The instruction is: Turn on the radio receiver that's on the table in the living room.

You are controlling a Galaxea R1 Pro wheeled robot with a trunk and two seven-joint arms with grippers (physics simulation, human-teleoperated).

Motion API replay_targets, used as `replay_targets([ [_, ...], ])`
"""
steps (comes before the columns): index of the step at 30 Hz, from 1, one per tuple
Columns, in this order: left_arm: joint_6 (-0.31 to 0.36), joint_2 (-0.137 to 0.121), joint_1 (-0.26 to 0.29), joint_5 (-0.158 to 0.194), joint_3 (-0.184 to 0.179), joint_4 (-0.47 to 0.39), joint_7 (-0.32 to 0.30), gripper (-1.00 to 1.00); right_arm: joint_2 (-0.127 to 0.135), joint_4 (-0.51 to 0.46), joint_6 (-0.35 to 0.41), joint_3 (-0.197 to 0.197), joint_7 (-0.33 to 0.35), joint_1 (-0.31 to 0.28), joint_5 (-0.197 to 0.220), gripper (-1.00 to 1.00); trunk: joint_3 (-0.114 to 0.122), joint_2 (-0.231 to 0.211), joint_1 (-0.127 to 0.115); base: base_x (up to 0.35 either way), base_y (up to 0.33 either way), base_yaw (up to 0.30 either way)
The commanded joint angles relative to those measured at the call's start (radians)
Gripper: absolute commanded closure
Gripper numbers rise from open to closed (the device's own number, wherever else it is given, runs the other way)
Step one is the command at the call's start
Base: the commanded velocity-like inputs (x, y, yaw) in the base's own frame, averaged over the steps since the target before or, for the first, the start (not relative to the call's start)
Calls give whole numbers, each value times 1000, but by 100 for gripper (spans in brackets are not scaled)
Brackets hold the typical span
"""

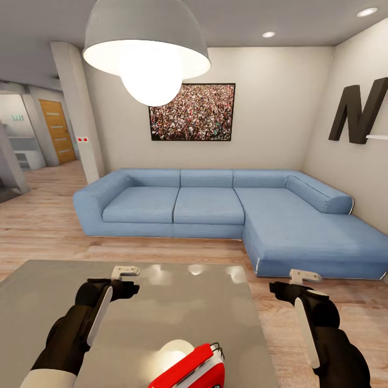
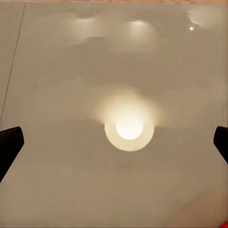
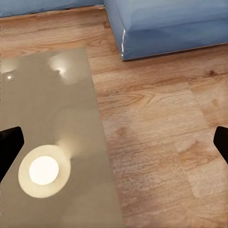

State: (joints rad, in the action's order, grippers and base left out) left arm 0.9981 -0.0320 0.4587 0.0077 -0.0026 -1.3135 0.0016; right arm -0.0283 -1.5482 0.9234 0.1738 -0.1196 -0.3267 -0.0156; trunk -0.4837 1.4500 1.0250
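The radio receiver [image 1: 193,369] lies on the near part of the desk [image 1: 64,285], close to its right edge, and the lower border of the head view cuts it off: I see only a red face with white sides and a thin wire handle at its upper right corner. Its dial is not visible. A small red patch at the corner of the left wrist view may be the same radio, but I cannot be sure. Just beside the radio, the glossy grey top carries a bright round reflection of the pendant lamp [image 1: 146,51].

My left tool [image 1: 125,271] hangs above the desk, well apart from the radio. In the left wrist view [image 2: 114,142] only its two dark fingertips [image 2: 9,145] enter at the opposite borders, so the jaws stand wide apart with nothing between them. My right tool [image 1: 304,276] hovers above the wood floor [image 3: 156,133], just past the desk's right edge. In the right wrist view [image 3: 114,145] its dark tips likewise sit at the two borders, spread apart and empty.

Beyond the desk stands the blue L-shaped sofa [image 1: 215,207], with a framed crowd picture [image 1: 192,112] on the wall behind it. A dark letter N [image 1: 360,110] on the right wall is cut by the border.
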Motion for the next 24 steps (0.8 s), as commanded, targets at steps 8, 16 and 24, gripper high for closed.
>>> replay_targets([
  [8,6,1,0,1,-5,-2,0,-100,0,0,6,-1,0,0,-1,-100,0,0,0,0,0,0],
  [16,11,2,0,1,-17,-1,0,-100,-1,0,6,-2,-1,0,-1,-100,0,0,0,0,0,0],
  [24,15,3,0,3,-123,-6,0,-100,-1,0,6,-2,-2,0,-1,-100,0,0,0,0,0,0],
])
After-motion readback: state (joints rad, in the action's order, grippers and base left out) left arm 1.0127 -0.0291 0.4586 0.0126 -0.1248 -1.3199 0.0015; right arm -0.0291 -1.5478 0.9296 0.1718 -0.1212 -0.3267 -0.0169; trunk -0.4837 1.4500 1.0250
